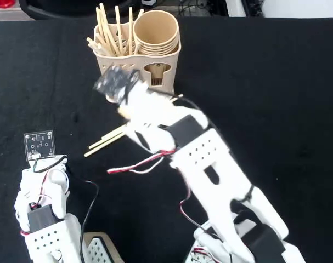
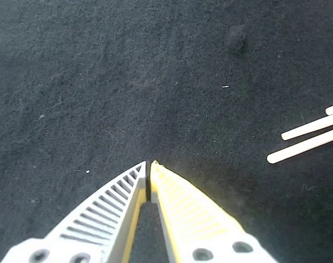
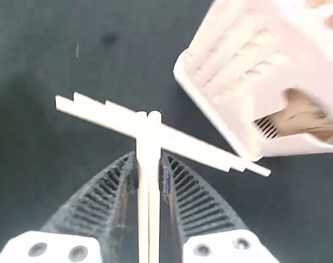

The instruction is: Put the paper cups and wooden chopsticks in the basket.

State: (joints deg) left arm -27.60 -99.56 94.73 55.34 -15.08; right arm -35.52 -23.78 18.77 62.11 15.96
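Note:
The beige basket [image 1: 163, 76] stands at the back middle of the table. It holds stacked paper cups [image 1: 156, 30] in one side and several wooden chopsticks [image 1: 108, 33] in the other. My right gripper [image 3: 148, 156] is shut on two chopsticks [image 3: 148, 186] that run along its jaws. It is a little in front of the basket [image 3: 232, 115]. A few loose chopsticks [image 1: 106, 141] lie on the black cloth below it, crosswise in the right wrist view [image 3: 100, 116]. My left gripper [image 2: 150, 165] is shut on nothing at the front left, with the loose chopsticks' ends [image 2: 309, 143] off to its side.
The right arm [image 1: 210, 164] stretches from the front right across the middle, with red and white cables [image 1: 139, 164] hanging beside it. The left arm [image 1: 43, 208] stays at the front left corner. Black cloth covers the table.

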